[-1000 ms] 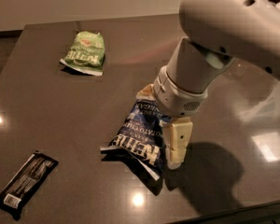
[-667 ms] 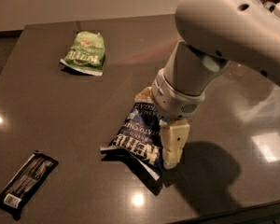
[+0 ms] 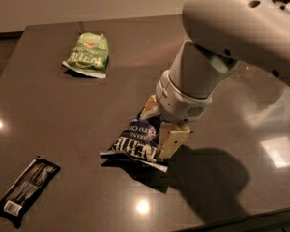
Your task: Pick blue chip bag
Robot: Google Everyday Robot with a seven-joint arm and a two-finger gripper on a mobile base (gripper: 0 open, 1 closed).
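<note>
The blue chip bag [image 3: 135, 141], dark navy with white lettering, lies crumpled on the dark table [image 3: 63, 120] just right of its middle. My gripper [image 3: 162, 124] is down around the bag, its fingers closing on it, with the big white arm [image 3: 208, 66] rising above it to the upper right. The arm hides the bag's upper right part. The bag rests on the table.
A smaller green chip bag [image 3: 88, 54] lies at the back left. A slim black bar wrapper [image 3: 26, 190] lies at the front left. The table's front edge runs well below the bag, at the lower right.
The arm and gripper have shifted slightly left, the fingers closing on the blue bag. The bag stays on the table in about the same spot.
</note>
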